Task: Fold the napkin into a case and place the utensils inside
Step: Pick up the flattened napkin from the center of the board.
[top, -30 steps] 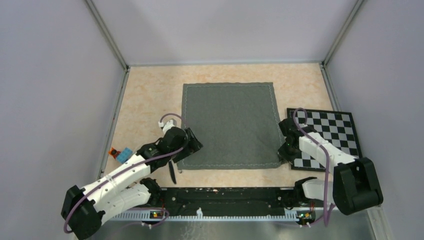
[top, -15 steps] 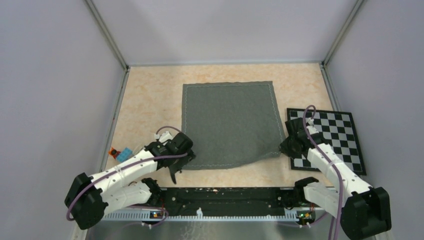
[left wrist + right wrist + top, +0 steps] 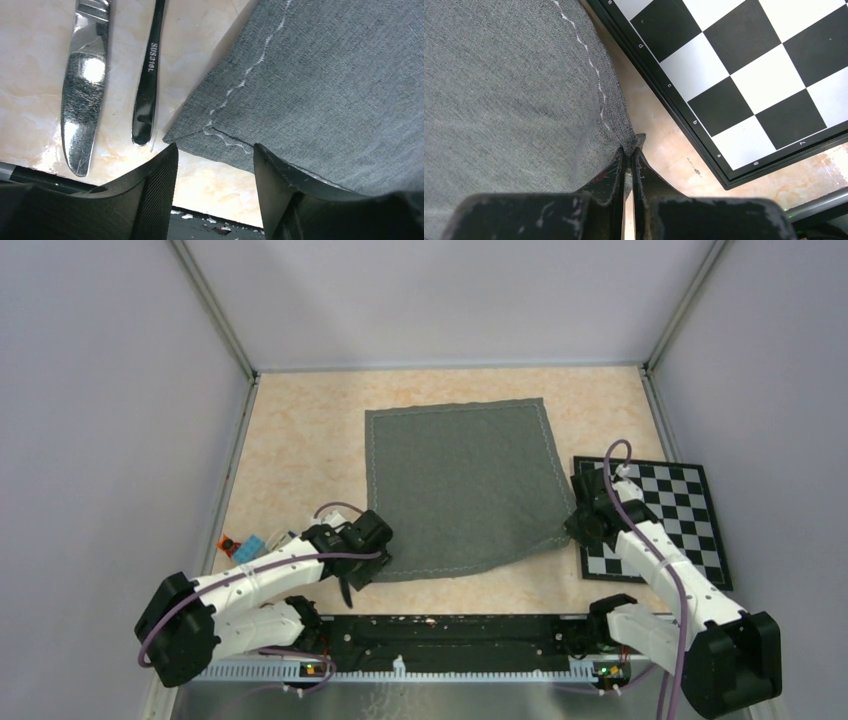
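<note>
The napkin (image 3: 460, 480) lies spread on the desk (image 3: 300, 440), its near left corner at about eleven o'clock just ahead of the half-open left tool (image 3: 215, 152), while the right tool (image 3: 629, 156) pinches the near right corner.

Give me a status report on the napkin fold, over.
Left claw open astride near-left corner of napkin. Right claw shut on near-right corner. Fold not yet made. Utensils beside left corner, off the cloth.
</note>
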### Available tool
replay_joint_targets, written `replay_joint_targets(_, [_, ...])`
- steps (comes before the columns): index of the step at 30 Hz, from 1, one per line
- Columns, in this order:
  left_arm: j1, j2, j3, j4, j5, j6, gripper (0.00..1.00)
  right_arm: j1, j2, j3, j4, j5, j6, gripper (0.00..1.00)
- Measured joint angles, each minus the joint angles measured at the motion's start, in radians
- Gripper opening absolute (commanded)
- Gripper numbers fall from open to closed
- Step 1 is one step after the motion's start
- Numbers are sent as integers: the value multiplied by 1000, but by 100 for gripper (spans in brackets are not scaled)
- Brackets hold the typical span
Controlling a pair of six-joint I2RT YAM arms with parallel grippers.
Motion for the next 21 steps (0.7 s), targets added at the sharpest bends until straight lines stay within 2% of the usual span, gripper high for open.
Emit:
replay_joint_targets(3, [-3, -5, -13, -3, -1, -21, 55, 0, 3, 0, 0, 5, -15, 0])
replay_joint_targets(21, [-10, 132, 31, -64, -39, -21, 59, 0, 40, 0, 18, 10, -34, 0])
